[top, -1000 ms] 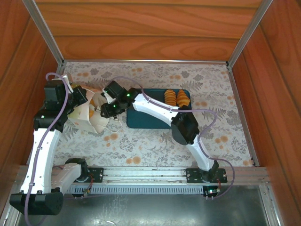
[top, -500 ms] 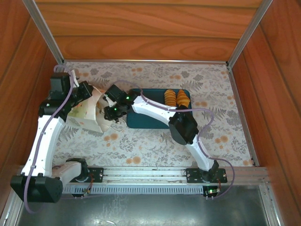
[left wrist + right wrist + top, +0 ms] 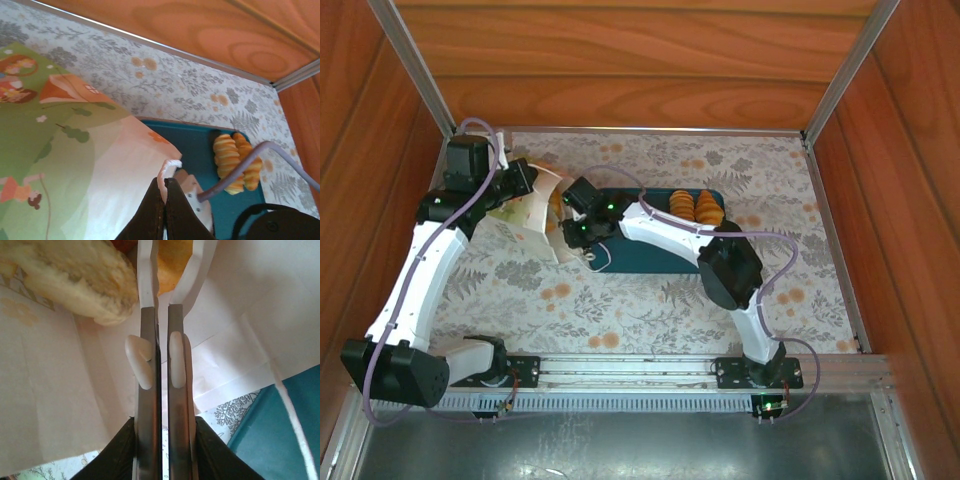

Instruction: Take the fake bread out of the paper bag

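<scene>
The paper bag (image 3: 533, 208) lies tipped on its side, mouth toward the teal tray (image 3: 640, 255). In the left wrist view its green printed panel (image 3: 45, 150) is on the left, and my left gripper (image 3: 166, 182) is shut on the bag's rim beside a cord handle (image 3: 173, 163). My left gripper (image 3: 527, 183) is at the bag's far side. My right gripper (image 3: 567, 228) reaches into the mouth. Its fingers (image 3: 148, 390) are partly open with a narrow gap between them. Inside lie a pale roll (image 3: 70, 277) and a golden piece (image 3: 172, 260) past the tips. Two croissants (image 3: 695, 208) sit on the tray.
Wooden walls close in the flowered tablecloth (image 3: 650, 310) on three sides, and the bag is near the back left corner. A loose white cord (image 3: 597, 262) trails by the tray's left edge. The right arm's cable (image 3: 240, 167) crosses in front of the croissants (image 3: 235, 160).
Both grippers and the bag have moved toward the back and to the right, closer to the tray. The bag's mouth has swung toward the tray.
</scene>
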Controlling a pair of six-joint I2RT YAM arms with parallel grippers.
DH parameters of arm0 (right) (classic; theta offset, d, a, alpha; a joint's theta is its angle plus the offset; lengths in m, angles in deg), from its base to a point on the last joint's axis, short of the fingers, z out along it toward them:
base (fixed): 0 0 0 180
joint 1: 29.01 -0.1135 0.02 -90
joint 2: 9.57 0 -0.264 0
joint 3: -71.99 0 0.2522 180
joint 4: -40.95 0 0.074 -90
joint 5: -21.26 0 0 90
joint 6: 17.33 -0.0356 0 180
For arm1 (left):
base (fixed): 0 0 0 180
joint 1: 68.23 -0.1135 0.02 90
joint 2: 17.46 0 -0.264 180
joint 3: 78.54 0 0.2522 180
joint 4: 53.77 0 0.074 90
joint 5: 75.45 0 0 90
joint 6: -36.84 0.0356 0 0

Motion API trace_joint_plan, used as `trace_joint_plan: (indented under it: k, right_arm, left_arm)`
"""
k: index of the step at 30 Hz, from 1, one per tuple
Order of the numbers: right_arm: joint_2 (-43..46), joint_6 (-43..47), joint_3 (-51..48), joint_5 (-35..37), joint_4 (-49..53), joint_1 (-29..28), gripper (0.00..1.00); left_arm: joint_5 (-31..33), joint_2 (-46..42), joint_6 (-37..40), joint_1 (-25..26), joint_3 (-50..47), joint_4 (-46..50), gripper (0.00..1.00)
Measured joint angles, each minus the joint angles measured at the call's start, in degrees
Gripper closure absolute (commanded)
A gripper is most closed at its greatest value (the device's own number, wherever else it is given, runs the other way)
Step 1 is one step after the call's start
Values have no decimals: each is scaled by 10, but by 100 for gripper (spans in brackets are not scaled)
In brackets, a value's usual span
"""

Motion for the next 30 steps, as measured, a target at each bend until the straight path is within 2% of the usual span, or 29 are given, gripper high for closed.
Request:
trace_joint_plan:
  k: [8, 15, 23, 30]
  right_arm:
    - [66, 0, -49, -25, -3, 7, 75]
    - [80, 26, -58, -89, 23, 29, 74]
    - [81, 86, -59, -139, 87, 36, 69]
    - [77, 130, -39, -112, 162, 36, 60]
  left_arm:
    - [55, -36, -4, 0, -36, 1, 100]
    - [53, -27, -10, 0, -36, 0, 100]
    - [38, -10, -24, 3, -36, -2, 100]
    - [36, -9, -38, 12, -36, -12, 100]
